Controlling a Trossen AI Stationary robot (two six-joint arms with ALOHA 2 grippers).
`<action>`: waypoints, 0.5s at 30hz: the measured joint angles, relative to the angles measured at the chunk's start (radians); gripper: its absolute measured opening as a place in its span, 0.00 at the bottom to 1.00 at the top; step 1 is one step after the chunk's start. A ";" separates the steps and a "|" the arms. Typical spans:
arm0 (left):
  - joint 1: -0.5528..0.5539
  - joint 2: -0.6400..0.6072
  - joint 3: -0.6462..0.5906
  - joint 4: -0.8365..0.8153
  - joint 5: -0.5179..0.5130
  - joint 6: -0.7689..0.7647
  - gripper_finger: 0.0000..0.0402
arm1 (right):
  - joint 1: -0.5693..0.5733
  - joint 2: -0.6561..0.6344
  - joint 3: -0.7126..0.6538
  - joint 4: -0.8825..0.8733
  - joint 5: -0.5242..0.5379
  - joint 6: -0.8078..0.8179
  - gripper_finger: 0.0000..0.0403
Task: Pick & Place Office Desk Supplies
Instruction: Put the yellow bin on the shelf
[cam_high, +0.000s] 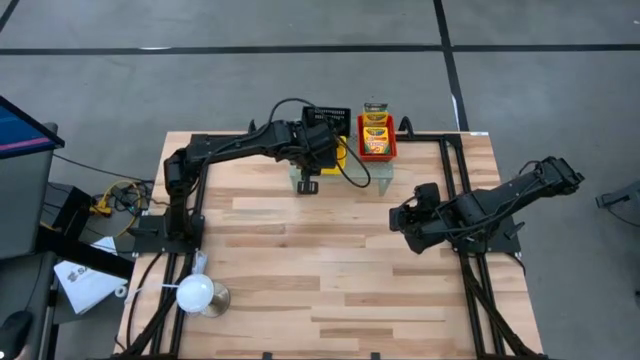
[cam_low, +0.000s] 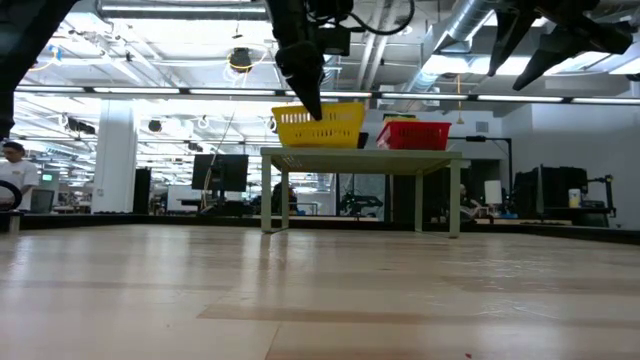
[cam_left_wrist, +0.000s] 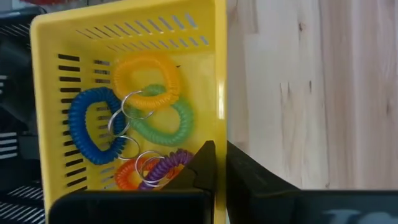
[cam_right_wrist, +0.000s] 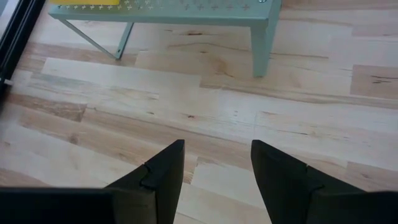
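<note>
While right claw (cam_right_wrist: 214, 180) gapes, left claw (cam_left_wrist: 219, 174) (closed) grips yellow basket (cam_left_wrist: 50, 93) rim

Bright, even overhead light; sharp.

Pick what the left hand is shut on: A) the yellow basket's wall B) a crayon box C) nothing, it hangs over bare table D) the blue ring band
A: in the left wrist view the left hand has its two fingers closed on either side of the yellow basket wall, while the coil ring bands lie loose inside.

Table (cam_high: 330, 290) centre free; shelf (cam_high: 375, 172) blocks far edge.
</note>
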 joint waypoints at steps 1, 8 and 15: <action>0.000 0.000 -0.006 0.003 0.000 0.000 0.01 | 0.000 0.000 0.000 0.000 0.000 0.000 0.45; 0.000 0.000 -0.026 0.036 -0.004 0.000 0.01 | 0.000 0.000 0.000 0.000 0.000 0.000 0.45; -0.002 0.000 -0.026 0.037 -0.004 0.000 0.04 | 0.000 0.000 0.000 0.000 0.000 0.000 0.45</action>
